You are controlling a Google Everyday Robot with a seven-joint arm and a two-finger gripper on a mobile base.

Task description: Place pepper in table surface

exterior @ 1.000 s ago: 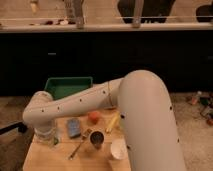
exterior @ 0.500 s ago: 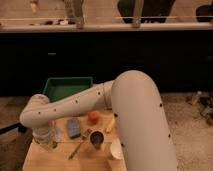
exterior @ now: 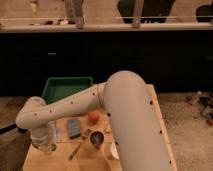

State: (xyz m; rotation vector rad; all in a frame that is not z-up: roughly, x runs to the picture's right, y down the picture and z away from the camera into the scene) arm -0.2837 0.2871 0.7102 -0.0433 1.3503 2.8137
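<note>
Your gripper [exterior: 44,142] has sunk to the table's [exterior: 55,162] near-left corner. The green sliver beside it is likely the pepper [exterior: 53,147]. Whether it's clamped or released, you can't tell.

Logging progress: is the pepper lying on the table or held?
Cannot tell: the pepper shows beside the gripper, low at the table surface's near-left corner; contact is hidden.
</note>
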